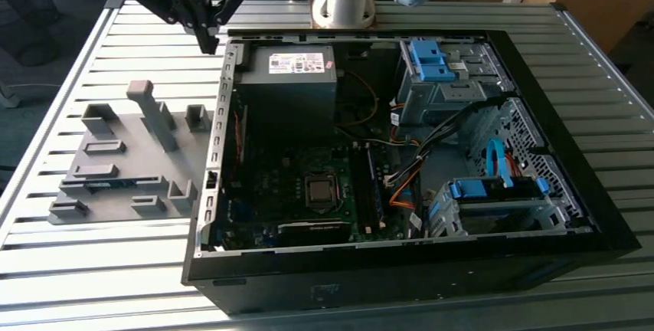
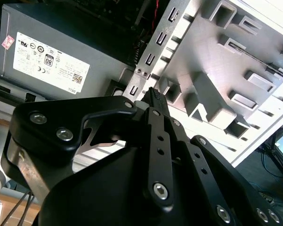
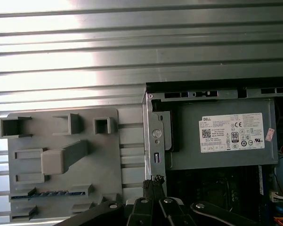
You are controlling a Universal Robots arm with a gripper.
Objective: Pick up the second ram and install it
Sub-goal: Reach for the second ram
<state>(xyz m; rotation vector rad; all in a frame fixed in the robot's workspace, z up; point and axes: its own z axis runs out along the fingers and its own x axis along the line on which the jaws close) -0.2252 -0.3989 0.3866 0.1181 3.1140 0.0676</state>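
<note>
A: How does the scene stand, from the big things down?

B: A slatted metal desk [image 1: 92, 270] carries an open computer case [image 1: 409, 285]. Just beside the case, on the exterior view's left, lies a grey parts fixture [image 1: 153, 193]. The power supply [image 1: 288, 78] sits in the far corner of the case.

A: And the arm?

B: Its claw [image 1: 210, 40] hangs high above that corner, over the side wall [image 1: 217, 139] of the case. In the second wrist view the fingers meet at the tip, so the claw is closed and carries nothing.

A: Where is the second ram?

B: The second ram [image 1: 106, 185] stands on its edge in a slot of the fixture, well apart from the claw.

A: What makes a good pick?

B: Probably the claw should open above the fixture, turn along the stick's thin sides, and lift it straight out.

A: Is there room?

B: The air above the fixture is free. The tall post [image 1: 155, 116] and the side wall are the edges to avoid.
</note>
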